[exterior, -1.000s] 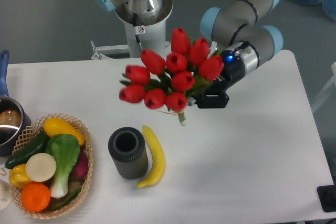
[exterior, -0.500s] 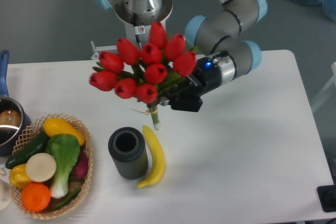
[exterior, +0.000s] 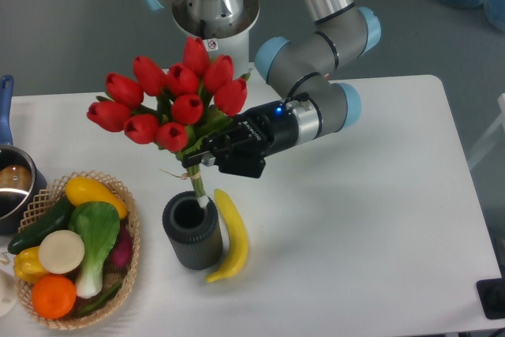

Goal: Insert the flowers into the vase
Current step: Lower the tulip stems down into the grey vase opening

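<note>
A wide white bench (exterior: 371,219) fills your view, with the robot's base at its far edge. Your arm (exterior: 316,112) reaches down from the top of the picture, bends at blue-capped joints, and stretches leftward, roughly level above the bench. Its black end effector (exterior: 207,156) is clamped around the green stems of the flowers (exterior: 170,100), a bunch of red tulips that leans up and to the left, its heads well above the bench. The lower stem tips hang at the mouth of the vase (exterior: 192,230), at its far rim; you cannot tell whether they are inside yet. The vase stands upright, a dark ribbed cylinder near the front of the bench. A banana (exterior: 232,234) lies just beside it on the right, touching or nearly so. To the left sits a wicker basket (exterior: 126,262) of vegetables and fruit, and a metal pot (exterior: 14,187) at the left edge.
</note>
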Motion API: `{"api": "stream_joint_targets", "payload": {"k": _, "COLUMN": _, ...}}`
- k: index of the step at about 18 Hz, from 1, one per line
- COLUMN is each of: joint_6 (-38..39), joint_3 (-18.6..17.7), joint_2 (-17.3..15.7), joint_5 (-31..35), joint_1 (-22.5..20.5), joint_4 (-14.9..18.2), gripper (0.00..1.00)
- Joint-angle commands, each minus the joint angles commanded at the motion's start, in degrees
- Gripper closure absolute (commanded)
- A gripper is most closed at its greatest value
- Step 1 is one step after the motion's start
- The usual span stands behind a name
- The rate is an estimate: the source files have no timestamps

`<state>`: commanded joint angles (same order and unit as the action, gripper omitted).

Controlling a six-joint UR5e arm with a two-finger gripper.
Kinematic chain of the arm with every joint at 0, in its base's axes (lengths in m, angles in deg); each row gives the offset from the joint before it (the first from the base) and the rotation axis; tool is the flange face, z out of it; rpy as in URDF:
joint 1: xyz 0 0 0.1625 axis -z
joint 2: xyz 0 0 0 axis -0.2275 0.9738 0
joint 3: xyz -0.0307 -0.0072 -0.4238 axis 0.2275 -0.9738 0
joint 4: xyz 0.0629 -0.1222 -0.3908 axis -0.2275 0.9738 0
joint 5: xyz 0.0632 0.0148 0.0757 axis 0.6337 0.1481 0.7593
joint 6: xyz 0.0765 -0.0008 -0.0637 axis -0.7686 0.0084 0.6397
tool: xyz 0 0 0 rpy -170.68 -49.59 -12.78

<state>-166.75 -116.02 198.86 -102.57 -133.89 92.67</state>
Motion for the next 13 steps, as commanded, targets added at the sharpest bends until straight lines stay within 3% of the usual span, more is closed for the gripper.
{"api": "stream_joint_targets", "payload": {"k": 13, "joint_6": -3.1, "joint_3": -1.1, "joint_2": 3.1, "joint_5": -1.1, "joint_1": 0.3, "joint_4": 0.1, "gripper": 0.81}}
